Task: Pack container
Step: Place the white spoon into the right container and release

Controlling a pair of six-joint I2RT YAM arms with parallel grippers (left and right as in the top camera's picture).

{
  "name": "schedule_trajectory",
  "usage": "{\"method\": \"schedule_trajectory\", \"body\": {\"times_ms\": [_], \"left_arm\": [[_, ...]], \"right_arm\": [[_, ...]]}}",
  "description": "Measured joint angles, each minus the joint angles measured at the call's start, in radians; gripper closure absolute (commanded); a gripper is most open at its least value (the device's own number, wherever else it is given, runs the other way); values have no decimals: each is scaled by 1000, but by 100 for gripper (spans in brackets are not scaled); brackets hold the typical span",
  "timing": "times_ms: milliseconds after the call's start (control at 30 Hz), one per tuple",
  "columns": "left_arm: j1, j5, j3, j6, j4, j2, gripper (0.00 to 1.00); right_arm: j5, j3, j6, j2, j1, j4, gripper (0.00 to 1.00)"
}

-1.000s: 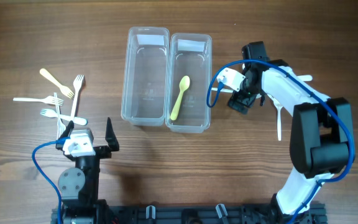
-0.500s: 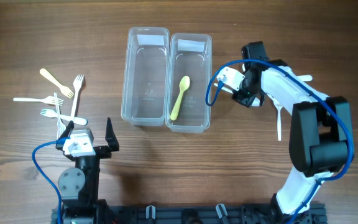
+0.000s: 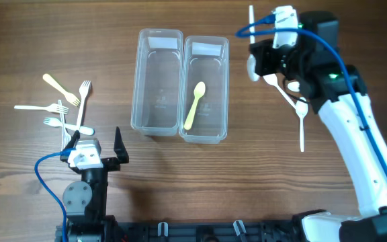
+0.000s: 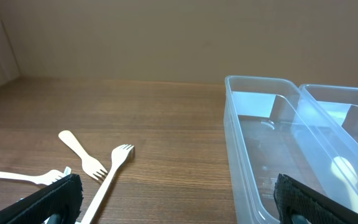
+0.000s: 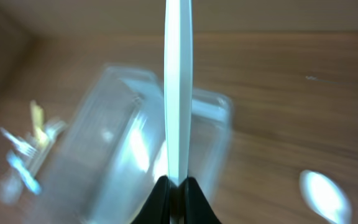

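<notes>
A brown wooden worktop (image 3: 180,195) is seen. Two clear containers, the left container (image 3: 160,31) and the right container (image 3: 207,39), are set side by side at the far middle. Pale forks (image 3: 83,94) are scattered at the left, and a white spoon (image 3: 302,131) is laid at the right.

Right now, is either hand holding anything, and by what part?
Right hand pinches a white utensil low on its handle, near the wider end. Left hand open, empty.

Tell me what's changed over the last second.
The right arm's fingers shut on a white plastic utensil lying right of the clear plastic containers and lifted it off the wooden table, towards the far edge. The yellow plastic spoon, pale plastic forks and open left fingers stayed put.
</notes>
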Motion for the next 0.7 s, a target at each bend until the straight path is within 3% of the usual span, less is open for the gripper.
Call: {"method": "schedule_trajectory", "body": {"times_ms": [100,233,267,300,333,367,533,700], "left_arm": [[0,0,0,0,0,0,0],[0,0,0,0,0,0,0],[0,0,0,0,0,0,0],[0,0,0,0,0,0,0],[0,0,0,0,0,0,0],[0,0,0,0,0,0,0],[0,0,0,0,0,0,0],[0,0,0,0,0,0,0]], "right_arm": [[-17,-30,200,60,89,88,96],[29,-34,345,186,207,110,95],[38,-34,355,199,212,110,88],[46,-34,365,211,214,110,60],[51,-34,373,214,212,110,57],[51,-34,383,214,212,114,37],[36,-34,381,214,212,121,33],[21,-34,284,192,194,103,34]]}}
